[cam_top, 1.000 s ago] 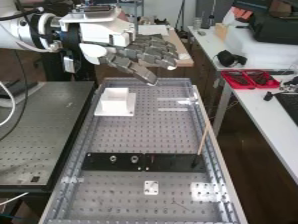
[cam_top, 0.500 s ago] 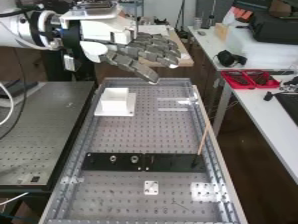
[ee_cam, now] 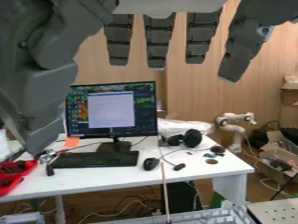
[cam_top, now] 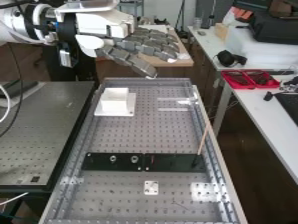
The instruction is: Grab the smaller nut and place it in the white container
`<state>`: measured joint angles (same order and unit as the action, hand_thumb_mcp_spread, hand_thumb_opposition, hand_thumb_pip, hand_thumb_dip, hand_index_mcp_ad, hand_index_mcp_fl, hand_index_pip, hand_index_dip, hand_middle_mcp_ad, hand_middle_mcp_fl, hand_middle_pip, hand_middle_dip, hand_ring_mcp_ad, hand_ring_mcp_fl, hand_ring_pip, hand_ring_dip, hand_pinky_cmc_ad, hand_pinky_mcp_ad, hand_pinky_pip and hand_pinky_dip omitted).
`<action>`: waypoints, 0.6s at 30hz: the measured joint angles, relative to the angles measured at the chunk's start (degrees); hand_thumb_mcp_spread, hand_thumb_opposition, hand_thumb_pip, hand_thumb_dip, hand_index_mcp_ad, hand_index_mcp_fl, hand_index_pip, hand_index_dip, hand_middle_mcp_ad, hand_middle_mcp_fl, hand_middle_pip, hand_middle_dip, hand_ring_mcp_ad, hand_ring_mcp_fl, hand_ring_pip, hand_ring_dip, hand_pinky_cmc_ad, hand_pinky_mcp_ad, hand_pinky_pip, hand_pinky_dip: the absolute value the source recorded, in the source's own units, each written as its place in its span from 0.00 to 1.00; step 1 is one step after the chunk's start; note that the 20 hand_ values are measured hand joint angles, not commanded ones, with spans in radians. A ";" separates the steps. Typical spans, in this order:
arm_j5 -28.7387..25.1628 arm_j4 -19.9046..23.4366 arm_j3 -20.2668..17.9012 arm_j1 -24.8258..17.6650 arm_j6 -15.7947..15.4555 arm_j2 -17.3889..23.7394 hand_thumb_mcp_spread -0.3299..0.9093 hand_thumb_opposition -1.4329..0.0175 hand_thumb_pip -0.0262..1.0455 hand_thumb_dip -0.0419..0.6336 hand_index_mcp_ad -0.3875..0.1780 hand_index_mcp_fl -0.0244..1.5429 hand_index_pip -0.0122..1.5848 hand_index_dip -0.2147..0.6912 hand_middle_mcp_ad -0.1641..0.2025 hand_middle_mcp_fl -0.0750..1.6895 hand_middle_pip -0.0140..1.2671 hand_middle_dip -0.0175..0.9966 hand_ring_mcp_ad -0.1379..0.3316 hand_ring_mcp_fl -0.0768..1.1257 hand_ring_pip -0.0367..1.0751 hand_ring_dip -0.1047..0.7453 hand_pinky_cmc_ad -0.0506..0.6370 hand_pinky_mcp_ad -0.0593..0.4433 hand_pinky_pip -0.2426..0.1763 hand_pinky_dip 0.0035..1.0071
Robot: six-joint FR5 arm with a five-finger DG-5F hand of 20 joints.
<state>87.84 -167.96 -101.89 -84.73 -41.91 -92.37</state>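
Held fingers (ee_cam: 157,42) straight & wide, w/ nothing seen betw. them; had the hand (cam_top: 130,59) upper left of the high view, prob. for clearance over the bench (cam_top: 126,132). Found the white container (cam_top: 116,105) left of centre, upper half, on a flat base, prob. for steadiness; looked boxy, plain. Saw larger nut (cam_top: 113,159) & smaller nut on black bar (cam_top: 124,167), lower centre, round, metallic, spaced prob. for easy picking.
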 joint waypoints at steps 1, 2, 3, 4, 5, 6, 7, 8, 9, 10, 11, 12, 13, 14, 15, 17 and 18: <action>0.12 -0.05 -0.02 0.06 0.03 0.07 0.42 0.45 0.53 0.27 0.41 0.07 0.10 0.36 0.56 0.05 0.12 0.31 0.65 0.06 0.12 0.28 0.67 0.77 0.32 0.39; 0.27 -0.12 -0.04 0.15 0.08 0.17 0.42 0.45 0.53 0.27 0.41 0.07 0.09 0.36 0.56 0.05 0.12 0.31 0.65 0.06 0.11 0.28 0.67 0.77 0.32 0.39; 0.43 -0.22 -0.04 0.26 0.22 0.29 0.42 0.45 0.53 0.27 0.41 0.07 0.10 0.36 0.56 0.05 0.12 0.31 0.65 0.06 0.11 0.28 0.67 0.77 0.32 0.39; 0.49 -0.26 -0.04 0.31 0.28 0.33 0.42 0.45 0.53 0.27 0.41 0.07 0.09 0.36 0.56 0.05 0.12 0.31 0.65 0.06 0.11 0.28 0.67 0.77 0.32 0.39; 0.63 -0.42 -0.04 0.41 0.38 0.43 0.42 0.45 0.53 0.27 0.41 0.07 0.09 0.36 0.56 0.05 0.12 0.31 0.65 0.06 0.11 0.28 0.67 0.77 0.32 0.39; 0.72 -0.63 -0.04 0.47 0.36 0.50 0.42 0.45 0.53 0.27 0.41 0.07 0.09 0.36 0.56 0.05 0.12 0.31 0.65 0.06 0.11 0.28 0.67 0.77 0.32 0.39; 0.75 -0.74 -0.03 0.49 0.33 0.51 0.42 0.45 0.53 0.27 0.41 0.07 0.09 0.36 0.56 0.05 0.12 0.31 0.65 0.06 0.11 0.28 0.67 0.77 0.32 0.39; 0.81 -1.03 0.00 0.49 0.28 0.53 0.42 0.45 0.53 0.27 0.41 0.07 0.09 0.36 0.56 0.05 0.12 0.31 0.65 0.06 0.11 0.28 0.67 0.77 0.32 0.39; 0.85 -1.21 0.04 0.48 0.23 0.53 0.42 0.45 0.53 0.27 0.41 0.07 0.09 0.36 0.56 0.05 0.12 0.31 0.65 0.06 0.11 0.28 0.67 0.77 0.32 0.39; 0.90 -1.40 0.06 0.45 0.18 0.53 0.42 0.45 0.53 0.27 0.41 0.07 0.10 0.36 0.56 0.05 0.12 0.31 0.65 0.06 0.11 0.28 0.67 0.77 0.32 0.39; 1.02 -1.76 0.12 0.39 0.09 0.52 0.42 0.45 0.53 0.27 0.41 0.07 0.10 0.36 0.56 0.05 0.12 0.31 0.65 0.06 0.11 0.28 0.67 0.77 0.32 0.39; 1.25 -2.18 0.23 0.29 -0.02 0.48 0.42 0.45 0.53 0.27 0.41 0.07 0.09 0.36 0.56 0.04 0.12 0.31 0.65 0.06 0.11 0.28 0.67 0.77 0.32 0.39; 1.34 -2.38 0.29 0.25 -0.08 0.45 0.42 0.45 0.53 0.27 0.41 0.07 0.09 0.36 0.56 0.04 0.12 0.31 0.65 0.06 0.11 0.28 0.67 0.77 0.33 0.39; 1.60 -2.85 0.50 0.17 -0.27 0.34 0.42 0.45 0.53 0.27 0.41 0.07 0.09 0.35 0.56 0.04 0.12 0.31 0.65 0.06 0.11 0.28 0.67 0.77 0.33 0.39; 1.90 -3.36 0.74 0.07 -0.51 0.23 0.42 0.45 0.53 0.27 0.41 0.07 0.09 0.36 0.56 0.04 0.12 0.31 0.65 0.06 0.11 0.28 0.67 0.77 0.33 0.39; 2.26 -3.82 0.98 -0.07 -0.93 0.20 0.42 0.45 0.53 0.27 0.41 0.07 0.09 0.36 0.55 0.04 0.12 0.31 0.65 0.06 0.11 0.28 0.67 0.77 0.33 0.39; 2.48 -4.00 1.10 -0.14 -1.21 0.21 0.42 0.45 0.53 0.27 0.41 0.07 0.09 0.36 0.56 0.04 0.12 0.31 0.65 0.06 0.11 0.28 0.67 0.77 0.33 0.39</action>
<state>90.32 -171.96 -100.79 -84.87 -43.12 -92.16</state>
